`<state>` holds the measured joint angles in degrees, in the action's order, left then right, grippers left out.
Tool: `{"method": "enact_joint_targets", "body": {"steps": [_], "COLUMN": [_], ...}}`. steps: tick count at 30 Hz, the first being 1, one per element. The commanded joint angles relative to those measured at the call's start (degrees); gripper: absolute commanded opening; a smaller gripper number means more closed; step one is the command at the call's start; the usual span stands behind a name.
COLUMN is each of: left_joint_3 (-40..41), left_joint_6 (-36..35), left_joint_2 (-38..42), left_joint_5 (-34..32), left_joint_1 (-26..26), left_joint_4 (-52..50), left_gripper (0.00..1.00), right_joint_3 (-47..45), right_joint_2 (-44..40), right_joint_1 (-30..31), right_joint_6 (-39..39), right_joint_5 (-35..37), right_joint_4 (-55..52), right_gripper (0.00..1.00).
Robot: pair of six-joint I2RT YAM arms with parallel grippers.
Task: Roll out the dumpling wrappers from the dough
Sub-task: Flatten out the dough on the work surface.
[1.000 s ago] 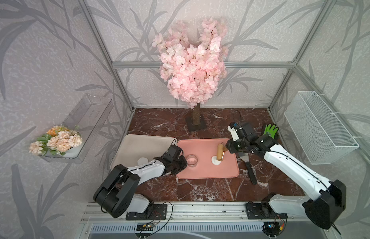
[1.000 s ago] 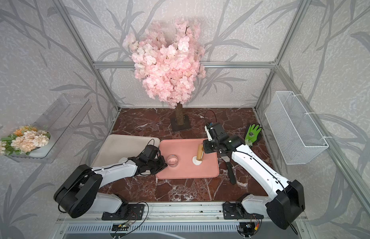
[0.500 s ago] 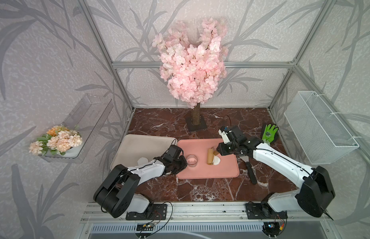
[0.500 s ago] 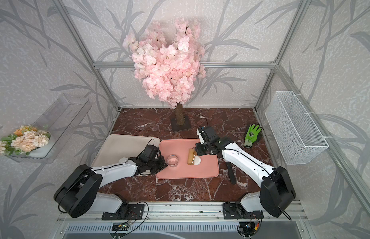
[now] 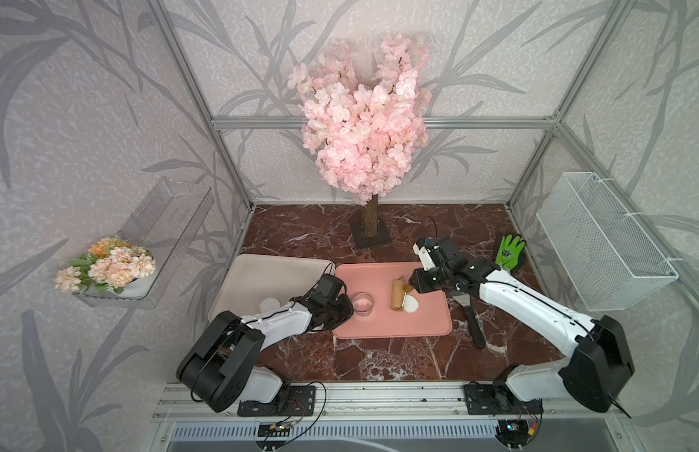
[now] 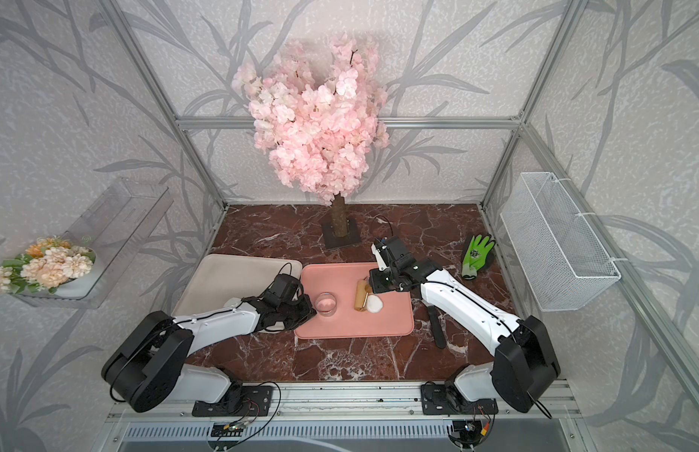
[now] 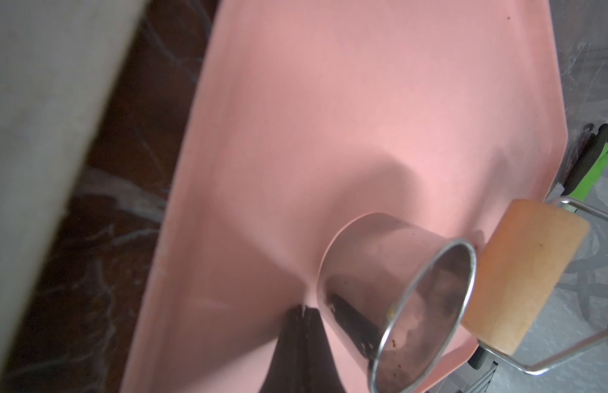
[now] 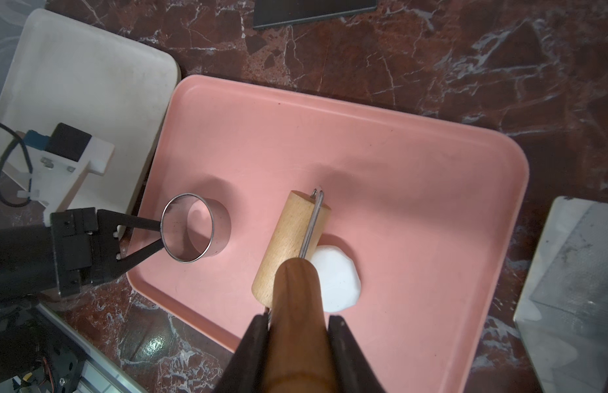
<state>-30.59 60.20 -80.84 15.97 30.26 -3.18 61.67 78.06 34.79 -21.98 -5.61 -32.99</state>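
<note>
The right gripper clamps the roller by its handle, dough just ahead of its jaws, while the left gripper sits clenched empty beside the ring; soft dough could cling to the roller and lift.

Setting: staged robot test cell in a lab, dressed as a kitchen corner. Evidence: aluminium frame boxing in leaf-print wall panels; mounting rail with exposed wiring along the lower edge, carrying robot arms. Décor: artificial blossom tree at centre, flower shelf at left, wire basket at right, red marble-look tabletop
</note>
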Motion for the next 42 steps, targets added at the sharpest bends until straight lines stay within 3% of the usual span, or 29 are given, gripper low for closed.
{"method": "enact_joint_targets", "body": {"steps": [1, 8, 22, 32, 42], "left_joint_3": [1.51, 1.33, 1.23, 1.51, 1.67], "left_joint_6": [-0.22, -0.18, -0.09, -0.09, -0.18], "left_joint_2": [-1.57, -2.11, -2.09, -1.95, -1.80], "left_joint_5": [-2.54, -2.28, -2.38, -2.38, -2.28], "left_joint_1": [-0.13, -0.19, -0.11, -0.16, -0.12], "left_joint_4": [-6.66, -6.05, -6.09, -6.10, -6.18], "left_gripper": [0.00, 0.00, 0.00, 0.00, 0.00], "right_joint_3": [1.81, -2.59, -5.47, -0.68, -5.76], "right_joint_2": [-5.60, -6.15, 3.96, -4.58, -10.77], "right_joint_1": [-0.98, -3.14, -0.75, -0.77, -4.70], "right_joint_6": [1.61, 2.38, 0.28, 0.53, 1.76], "right_joint_5": [2.61, 2.39, 0.60, -0.04, 1.11], "right_joint_4": [-1.17, -1.08, 2.88, 0.26, -2.27], "right_gripper": [0.00, 0.00, 0.00, 0.00, 0.00]}}
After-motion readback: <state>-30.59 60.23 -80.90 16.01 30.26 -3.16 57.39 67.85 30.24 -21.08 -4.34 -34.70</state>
